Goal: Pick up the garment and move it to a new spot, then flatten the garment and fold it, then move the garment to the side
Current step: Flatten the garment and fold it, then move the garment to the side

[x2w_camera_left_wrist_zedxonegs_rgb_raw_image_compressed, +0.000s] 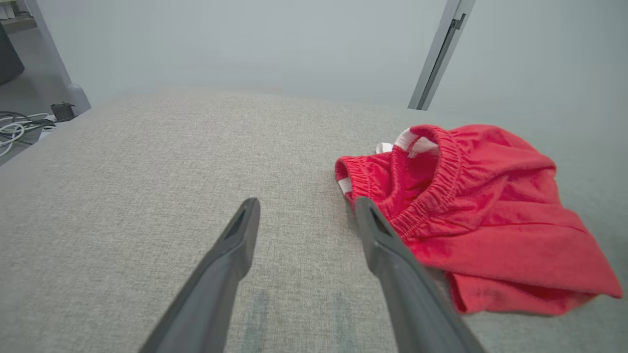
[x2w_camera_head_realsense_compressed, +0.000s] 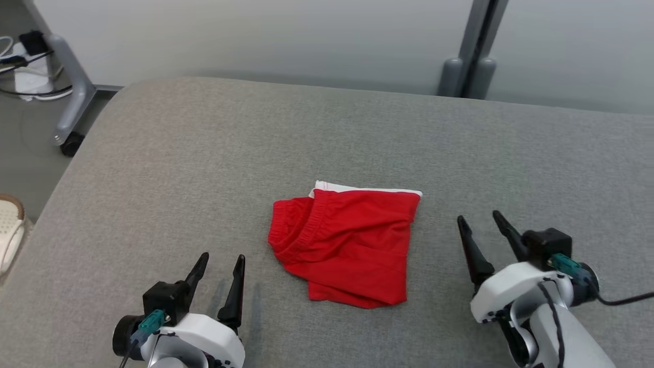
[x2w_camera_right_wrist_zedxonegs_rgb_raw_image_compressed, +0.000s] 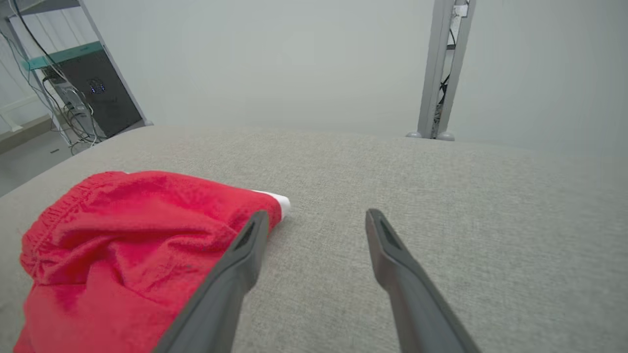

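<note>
You have the garment (x2w_camera_head_realsense_compressed: 347, 245), a pair of red shorts with an elastic waistband and white trim, lying near the middle of the grey padded table (x2w_camera_head_realsense_compressed: 204, 153). It is folded into a rough square. The gathered waistband bunches up along its 9 o'clock side, and a strip of white shows along its 12 o'clock edge. Your left gripper (x2w_camera_head_realsense_compressed: 222, 257) sits at about 8 o'clock from the shorts, low over the fabric of the table. Its two dark fingers are spread apart and have nothing between them. In the left wrist view the waistband lies just beyond the right-hand finger, at roughly 2 o'clock from the fingertips, and you cannot tell there whether that finger touches the cloth. Your right gripper (x2w_camera_head_realsense_compressed: 479, 216) is at about 3 o'clock from the garment, near its edge but apart from it in the head view. Its claw is released too, fingers wide and empty. In the right wrist view the shorts sit at 9 o'clock, with their white-tipped corner just beside the left-hand finger. At 1 o'clock beyond the table a grey post (x2w_camera_head_realsense_compressed: 477, 51) stands against the pale wall. At 10 o'clock a wheeled stand leg (x2w_camera_head_realsense_compressed: 71, 87) rests on the floor beside some loose cables (x2w_camera_head_realsense_compressed: 25, 66).
</note>
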Robot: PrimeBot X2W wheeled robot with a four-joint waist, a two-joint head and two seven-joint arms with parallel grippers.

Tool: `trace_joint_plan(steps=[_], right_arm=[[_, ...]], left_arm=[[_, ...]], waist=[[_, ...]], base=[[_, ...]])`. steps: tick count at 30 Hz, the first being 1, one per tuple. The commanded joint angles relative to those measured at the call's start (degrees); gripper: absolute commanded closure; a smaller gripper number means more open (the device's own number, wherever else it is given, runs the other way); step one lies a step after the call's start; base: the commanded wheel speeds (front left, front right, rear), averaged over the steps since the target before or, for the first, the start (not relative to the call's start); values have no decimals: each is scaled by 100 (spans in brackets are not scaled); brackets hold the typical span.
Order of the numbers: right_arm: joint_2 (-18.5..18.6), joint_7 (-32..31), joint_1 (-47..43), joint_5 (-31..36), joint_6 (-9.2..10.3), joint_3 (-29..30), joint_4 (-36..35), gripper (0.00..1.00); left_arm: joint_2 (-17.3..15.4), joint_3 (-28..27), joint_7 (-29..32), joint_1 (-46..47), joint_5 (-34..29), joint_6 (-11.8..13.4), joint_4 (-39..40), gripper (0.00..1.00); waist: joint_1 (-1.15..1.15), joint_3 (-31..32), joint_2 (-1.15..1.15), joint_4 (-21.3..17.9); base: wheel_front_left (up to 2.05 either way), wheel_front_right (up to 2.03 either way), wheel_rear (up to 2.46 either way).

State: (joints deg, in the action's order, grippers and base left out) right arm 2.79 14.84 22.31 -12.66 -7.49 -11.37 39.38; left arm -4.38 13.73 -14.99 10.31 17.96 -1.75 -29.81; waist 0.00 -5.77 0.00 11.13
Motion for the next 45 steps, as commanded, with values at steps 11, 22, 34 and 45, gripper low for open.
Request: trace_joint_plan(steps=[11, 22, 34, 45], right_arm=[[32, 41, -1124, 104, 0, 910, -1106, 0], [33, 42, -1900, -127, 0, 751, -1271, 0], [28, 41, -1781, -353, 0, 265, -1283, 0], [31, 42, -975, -1006, 0, -934, -936, 0]], left_arm=[[-28, -472, -24, -558, -572, 39, 482, 0], [50, -881, -24, -1230, -818, 19, 621, 0], [128, -865, -24, -1173, -945, -133, 724, 0], [132, -670, -24, -805, -1018, -341, 695, 0]], waist=[[0, 269, 0, -743], [0, 639, 0, -942], [0, 405, 0, -709], [0, -228, 0, -126]], base=[[0, 0, 0], [0, 0, 0], [0, 0, 0], [0, 0, 0]])
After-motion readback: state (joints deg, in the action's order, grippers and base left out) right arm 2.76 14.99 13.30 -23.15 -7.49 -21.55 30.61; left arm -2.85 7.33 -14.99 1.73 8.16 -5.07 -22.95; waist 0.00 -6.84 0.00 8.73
